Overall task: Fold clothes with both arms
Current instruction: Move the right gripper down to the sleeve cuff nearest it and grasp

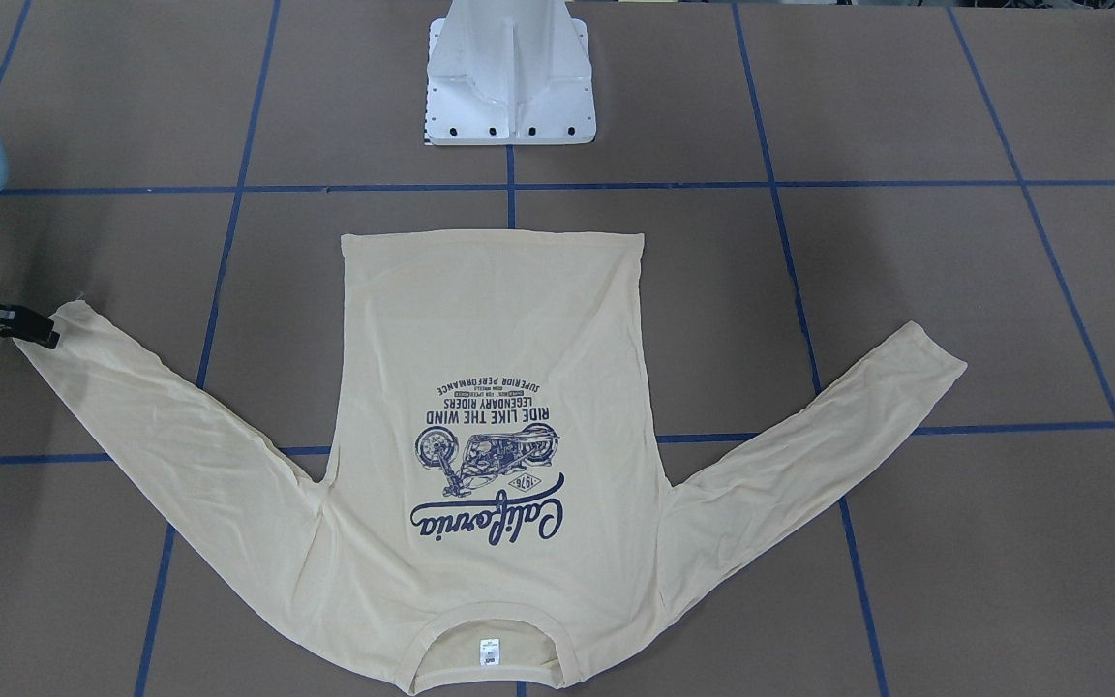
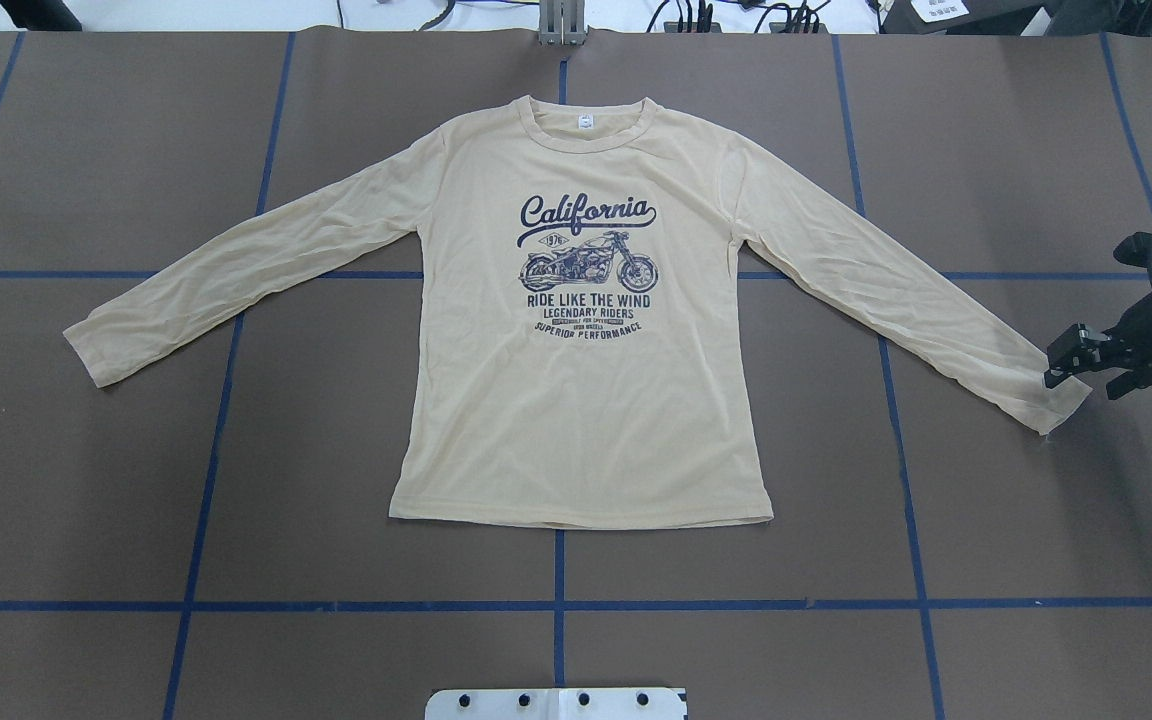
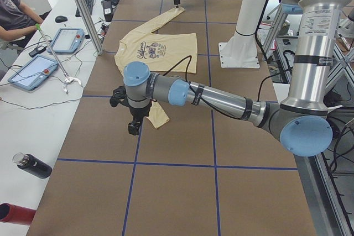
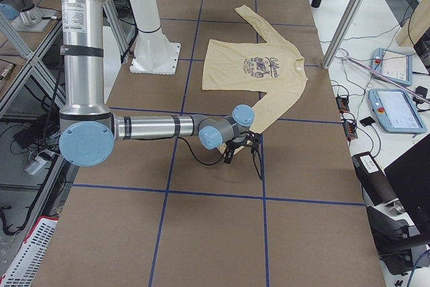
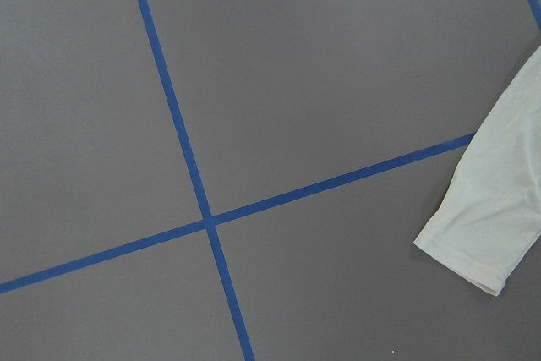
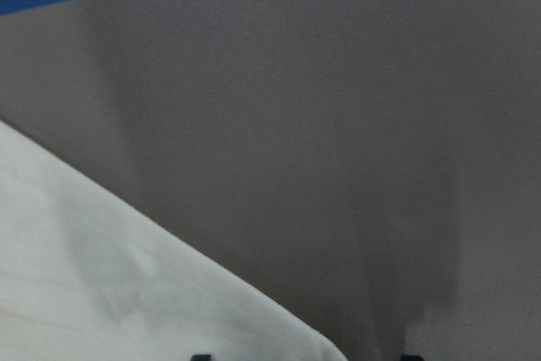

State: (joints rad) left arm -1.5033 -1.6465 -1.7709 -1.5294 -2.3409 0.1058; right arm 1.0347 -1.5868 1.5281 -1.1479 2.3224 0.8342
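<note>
Blue-taped brown table [image 2: 336, 560] is seen with the T-shirt [image 2: 576, 420] laid flat at its middle, print up, sleeves spread. The right gripper [image 2: 1082, 384] is held at the right cuff [image 2: 1061, 405], jaws apart. The left gripper [image 3: 134, 125] appears to be held above the other cuff [image 3: 159, 117]; whether it is parted cannot be told.

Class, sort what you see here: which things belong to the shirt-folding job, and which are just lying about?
Belongs to the job:
T-shirt
right gripper, open at one sleeve cuff
left gripper, near the other cuff

Just lying about:
white pedestal base
touchscreen pendant
black bottle
</note>
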